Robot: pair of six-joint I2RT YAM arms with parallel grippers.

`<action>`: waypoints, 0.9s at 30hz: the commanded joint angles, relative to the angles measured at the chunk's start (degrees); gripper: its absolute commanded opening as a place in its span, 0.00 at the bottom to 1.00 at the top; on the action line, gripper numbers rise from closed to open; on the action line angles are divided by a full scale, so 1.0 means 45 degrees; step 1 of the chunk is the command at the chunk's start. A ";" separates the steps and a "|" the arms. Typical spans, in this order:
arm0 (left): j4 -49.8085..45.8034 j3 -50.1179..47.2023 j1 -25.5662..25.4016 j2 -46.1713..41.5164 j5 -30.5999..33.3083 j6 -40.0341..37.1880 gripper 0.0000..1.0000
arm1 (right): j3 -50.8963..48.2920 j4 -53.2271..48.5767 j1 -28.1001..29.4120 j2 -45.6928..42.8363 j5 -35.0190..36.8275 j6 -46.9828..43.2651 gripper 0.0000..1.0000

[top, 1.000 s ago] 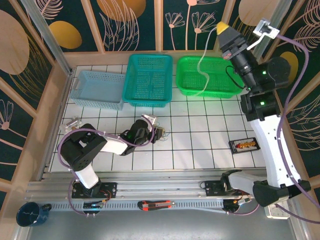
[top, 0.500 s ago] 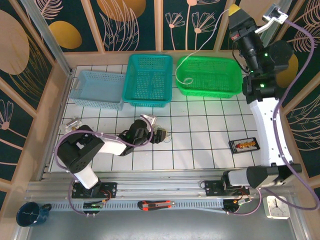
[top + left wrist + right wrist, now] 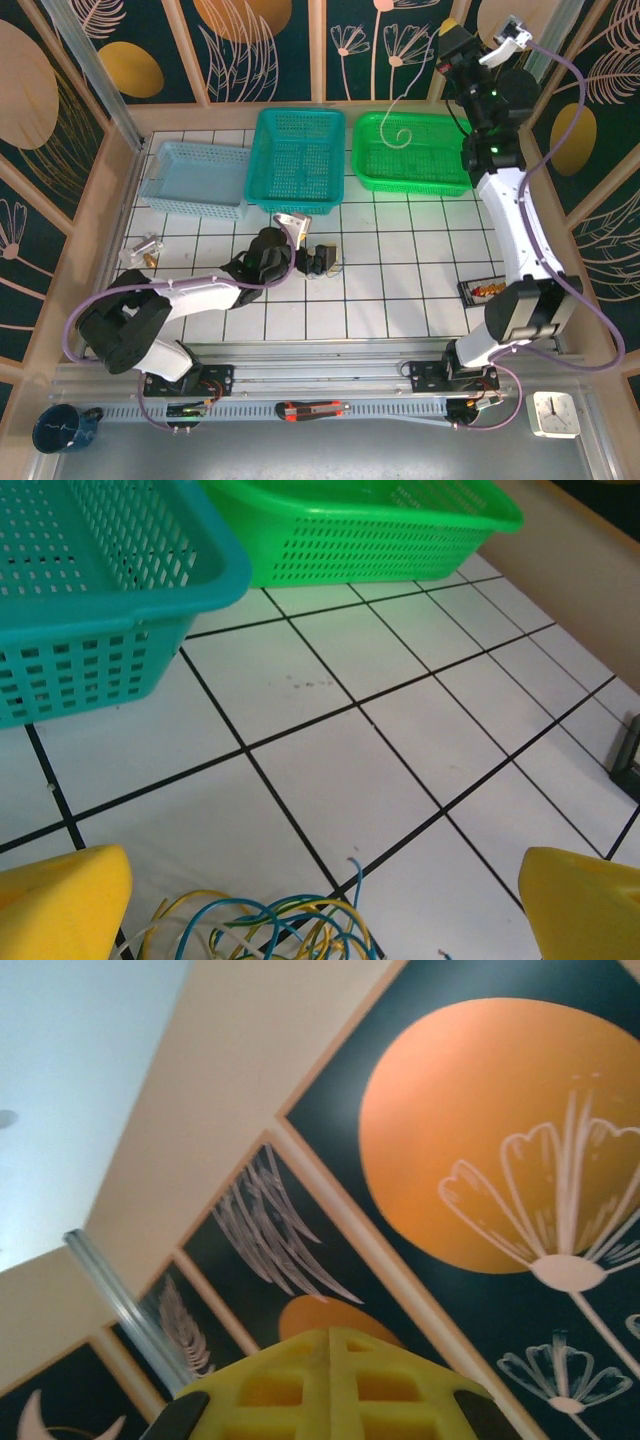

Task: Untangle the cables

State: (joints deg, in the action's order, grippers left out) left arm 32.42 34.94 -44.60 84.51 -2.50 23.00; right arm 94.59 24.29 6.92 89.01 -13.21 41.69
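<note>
Middle of the white tiled worktop (image 3: pixel 400 300): left gripper (image 3: pixel 316 260) low over the tiles, jaws spread wide, one yellow fingertip (image 3: pixel 60 900) at each bottom corner of its wrist view, nothing pinched. Just ahead of the fingers lies the bundle of thin blue, yellow and whitish cables (image 3: pixel 275 925), loose loops, near part cut off by the frame; from above it is partly hidden under the gripper. The right gripper (image 3: pixel 328 1360) is raised high beyond the far right corner, yellow fingers pressed together, facing the wall panels. A thin whitish wire (image 3: pixel 400 133) hangs from its tip, curled end over the green plastic basket (image 3: pixel 415 185) at the far edge; the pinch itself is too small to make out. Teal plastic basket (image 3: pixel 295 205) beside it, pale blue plastic basket (image 3: pixel 195 207) toward the far left corner. Small dark slab (image 3: pixel 488 290) near the right edge, markings unreadable.
</note>
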 commanded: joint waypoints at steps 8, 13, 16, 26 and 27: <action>-0.0905 0.0865 -0.0040 -0.1122 0.0570 0.0302 0.99 | -0.1039 0.0752 -0.0050 0.2488 0.2891 -0.1991 0.00; -0.1052 0.1054 -0.0044 -0.1426 0.0884 0.0571 0.99 | -0.1218 -0.0172 -0.0108 0.4584 0.3515 -0.3180 0.00; -0.1335 0.1198 -0.0049 -0.1519 0.1205 0.0703 0.99 | -0.0008 -0.2475 -0.0309 0.6034 0.3209 -0.3770 0.42; -0.1891 0.1266 -0.0047 -0.1651 0.2105 0.1377 0.99 | -0.2931 -0.2014 -0.0337 0.3219 0.2094 -0.3516 0.65; -0.1924 0.1259 -0.0045 -0.1670 0.2190 0.1480 0.99 | -0.3307 -0.2021 -0.0330 0.2818 0.1828 -0.3405 0.65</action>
State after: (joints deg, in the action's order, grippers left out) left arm 24.88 39.66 -44.60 78.48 5.21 27.62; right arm 81.43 12.58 5.43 109.73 -2.39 26.22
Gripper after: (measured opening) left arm 0.988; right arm 0.653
